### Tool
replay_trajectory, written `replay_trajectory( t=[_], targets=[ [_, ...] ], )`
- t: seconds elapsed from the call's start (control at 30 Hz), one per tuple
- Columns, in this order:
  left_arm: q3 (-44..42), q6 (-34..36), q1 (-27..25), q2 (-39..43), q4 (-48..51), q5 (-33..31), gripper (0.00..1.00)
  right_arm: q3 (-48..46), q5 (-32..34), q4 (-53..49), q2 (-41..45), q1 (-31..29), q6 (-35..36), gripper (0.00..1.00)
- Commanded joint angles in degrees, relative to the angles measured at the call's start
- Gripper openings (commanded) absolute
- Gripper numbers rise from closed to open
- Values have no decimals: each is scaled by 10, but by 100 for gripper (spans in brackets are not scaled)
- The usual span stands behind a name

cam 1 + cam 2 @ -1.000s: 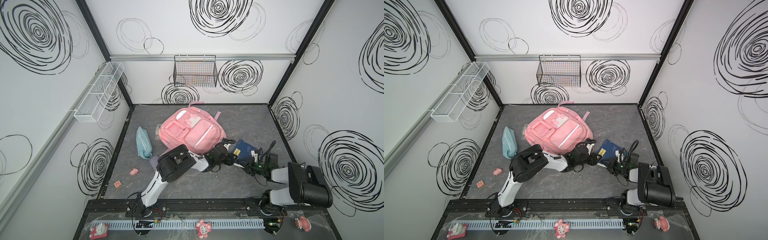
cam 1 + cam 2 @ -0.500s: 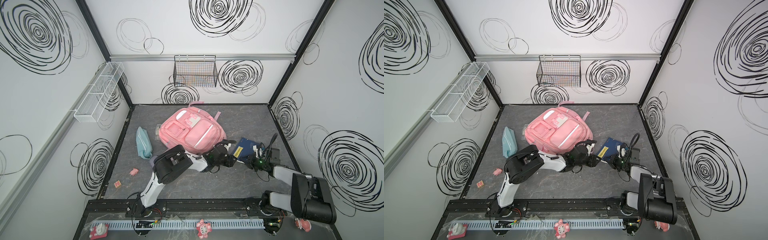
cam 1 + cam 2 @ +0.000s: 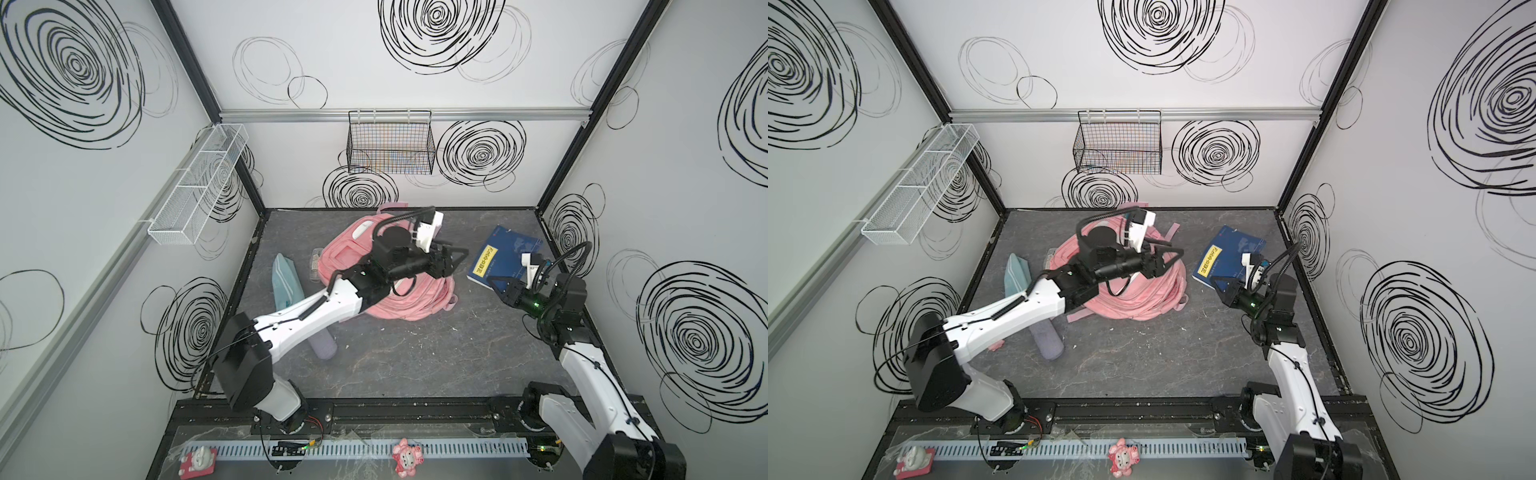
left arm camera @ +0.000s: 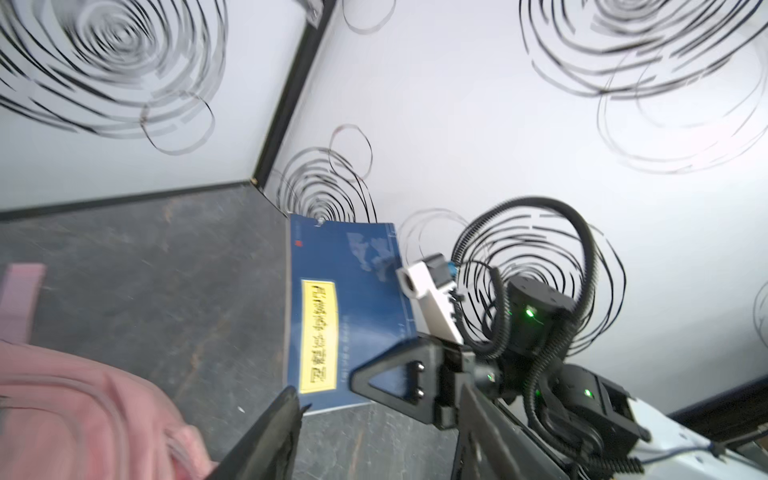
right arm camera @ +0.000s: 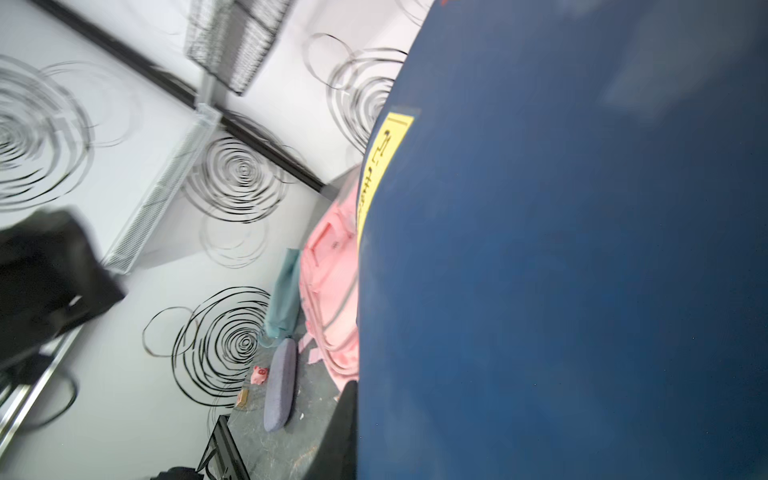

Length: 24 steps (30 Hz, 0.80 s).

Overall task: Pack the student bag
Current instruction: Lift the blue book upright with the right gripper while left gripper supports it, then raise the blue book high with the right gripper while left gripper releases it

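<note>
The student bag (image 3: 419, 301) (image 3: 1142, 303), a pink backpack, lies crumpled in the middle of the floor, and my left arm covers much of it. My left gripper (image 3: 454, 259) (image 3: 1173, 261) (image 4: 376, 399) hovers open over the bag's right edge with nothing between its fingers (image 4: 270, 436). A blue book (image 3: 505, 253) (image 3: 1229, 251) (image 4: 345, 307) (image 5: 561, 249) with a yellow label hangs tilted above the floor near the right wall. My right gripper (image 3: 505, 286) (image 3: 1223, 286) (image 5: 361, 415) is shut on the book's near corner. The bag (image 5: 332, 266) shows behind the book.
A teal pouch (image 3: 284, 278) (image 3: 1016, 276) lies left of the bag. A grey-purple case (image 3: 324, 347) (image 3: 1048, 340) lies under my left arm, with a small pink toy (image 5: 259, 374) beside it. A black wire basket (image 3: 390, 143) hangs on the back wall and a white mesh shelf (image 3: 195, 187) on the left wall.
My right gripper closed on the blue book and lifted it up and back towards the right wall. My left gripper rose from the bag's near right edge and opened wider.
</note>
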State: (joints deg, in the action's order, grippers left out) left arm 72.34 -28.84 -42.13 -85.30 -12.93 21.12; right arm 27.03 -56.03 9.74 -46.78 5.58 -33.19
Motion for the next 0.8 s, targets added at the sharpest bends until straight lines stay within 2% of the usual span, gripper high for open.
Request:
replay_trajectory(
  t=[0.0, 0.1, 0.2, 0.27, 0.37, 0.6, 0.7, 0.77],
  targets=[
    [-12, 40, 55, 47, 36, 96, 72, 33, 10, 140, 43, -74, -6, 0],
    [-76, 41, 95, 95, -32, 152, 77, 40, 21, 203, 48, -159, 14, 0],
    [-163, 13, 114, 139, -160, 204, 84, 63, 10, 220, 21, -240, 54, 0],
    [-213, -32, 129, 155, -274, 265, 84, 87, 5, 196, -5, -286, 87, 0],
    [-243, -111, 140, 160, -391, 305, 85, 114, 0, 164, -40, -335, 123, 0],
    [-254, -141, 127, 171, -435, 346, 84, 143, 9, 145, -86, -400, 159, 0],
    [-257, -160, 121, 174, -459, 351, 82, 151, 8, 134, -94, -409, 169, 0],
    [-261, -172, 121, 176, -476, 349, 78, 155, 2, 131, -95, -411, 172, 0]
  ],
)
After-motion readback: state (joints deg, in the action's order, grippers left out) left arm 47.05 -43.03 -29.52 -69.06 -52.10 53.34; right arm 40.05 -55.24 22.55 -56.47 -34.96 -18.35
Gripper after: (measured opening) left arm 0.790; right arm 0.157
